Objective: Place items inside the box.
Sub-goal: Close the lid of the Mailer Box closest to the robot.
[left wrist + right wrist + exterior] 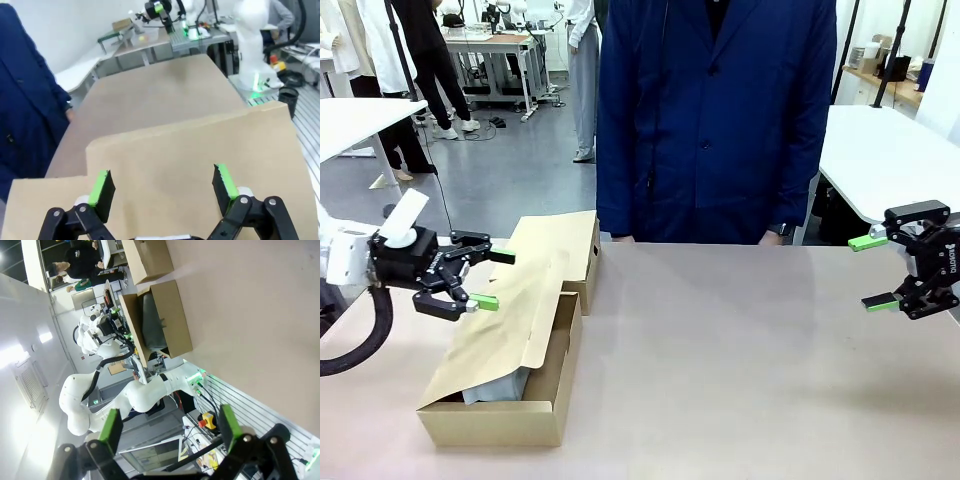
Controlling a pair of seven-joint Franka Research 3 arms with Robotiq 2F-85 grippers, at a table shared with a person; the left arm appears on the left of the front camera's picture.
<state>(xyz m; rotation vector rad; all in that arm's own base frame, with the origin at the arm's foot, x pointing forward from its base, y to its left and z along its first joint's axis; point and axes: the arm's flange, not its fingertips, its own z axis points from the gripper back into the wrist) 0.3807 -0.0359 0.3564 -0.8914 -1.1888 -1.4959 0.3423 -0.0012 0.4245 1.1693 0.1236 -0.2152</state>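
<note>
Spread-fingered left gripper (485,279) over wide brown cardboard box's flap lid (510,320) at nine o'clock; right gripper (873,271) spread, empty, at three o'clock.

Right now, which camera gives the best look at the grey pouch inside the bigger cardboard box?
The right wrist view: it looks into the open side of the box, so a long stretch of the grey pouch shows. The front view catches just one end of the pouch under the flap. In the left wrist view, the flap covers it.
</note>
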